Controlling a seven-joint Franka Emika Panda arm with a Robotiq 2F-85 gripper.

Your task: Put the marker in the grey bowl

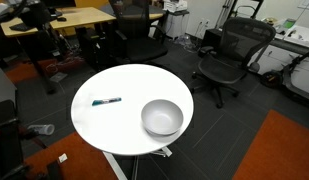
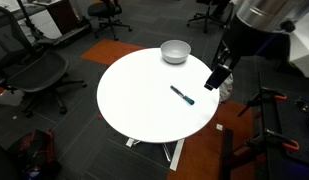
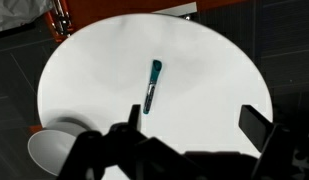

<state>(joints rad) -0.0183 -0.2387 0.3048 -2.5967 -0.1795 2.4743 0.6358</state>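
White table (image 3: 94, 70) | marker (image 3: 153, 85) lies flat, apart from gripper (image 3: 192, 135) (no contact) | jaws spread wide

No text, label, brand, number or sign can be read on anything in these three views.
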